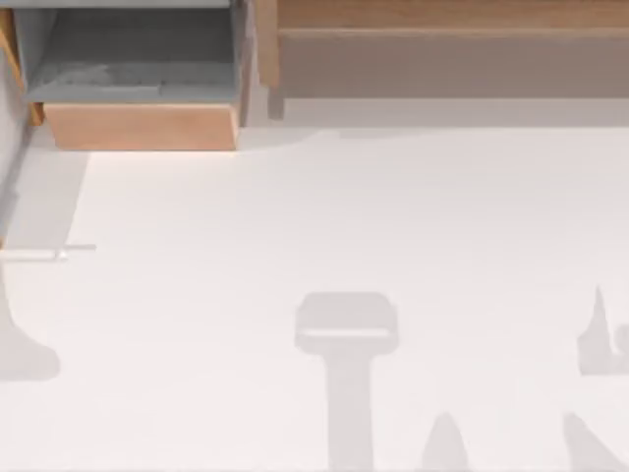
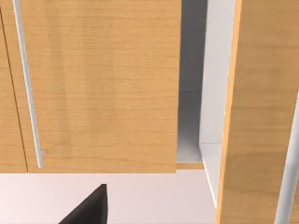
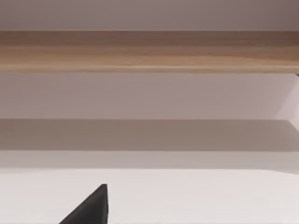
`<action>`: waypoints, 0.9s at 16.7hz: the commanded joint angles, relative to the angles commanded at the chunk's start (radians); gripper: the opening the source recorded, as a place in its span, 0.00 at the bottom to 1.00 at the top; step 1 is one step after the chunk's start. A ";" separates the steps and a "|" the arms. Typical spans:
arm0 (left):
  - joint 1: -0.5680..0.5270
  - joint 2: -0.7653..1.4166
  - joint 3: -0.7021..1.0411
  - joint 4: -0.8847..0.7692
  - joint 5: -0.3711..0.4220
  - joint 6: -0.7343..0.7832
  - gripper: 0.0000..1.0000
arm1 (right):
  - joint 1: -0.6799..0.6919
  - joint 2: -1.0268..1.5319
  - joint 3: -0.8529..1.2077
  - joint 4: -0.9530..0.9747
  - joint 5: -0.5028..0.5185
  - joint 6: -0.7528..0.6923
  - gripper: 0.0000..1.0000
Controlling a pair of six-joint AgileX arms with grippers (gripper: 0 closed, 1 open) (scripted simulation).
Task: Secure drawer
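The drawer stands pulled out at the back left of the floor, with a wooden front and a grey inside. The left wrist view faces wooden fronts: a wide one with a slim silver bar handle, then a gap onto a pale inside, then a nearer wooden panel. A dark part of my left gripper shows low in that view, apart from the wood. A dark part of my right gripper shows in the right wrist view, over the white floor, well short of a wooden edge.
A long wooden beam runs along the back right of the white floor. A thin silver bar juts in at the left edge. Grey shadows of the arms lie on the front of the floor.
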 joint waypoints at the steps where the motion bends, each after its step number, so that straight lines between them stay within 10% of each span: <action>1: -0.012 0.007 0.016 -0.009 -0.011 0.000 1.00 | 0.000 0.000 0.000 0.000 0.000 0.000 1.00; 6: -0.023 0.014 0.032 -0.018 -0.023 0.000 1.00 | 0.000 0.000 0.000 0.000 0.000 0.000 1.00; 15: -0.023 0.014 0.032 -0.018 -0.023 0.000 0.32 | 0.000 0.000 0.000 0.000 0.000 0.000 1.00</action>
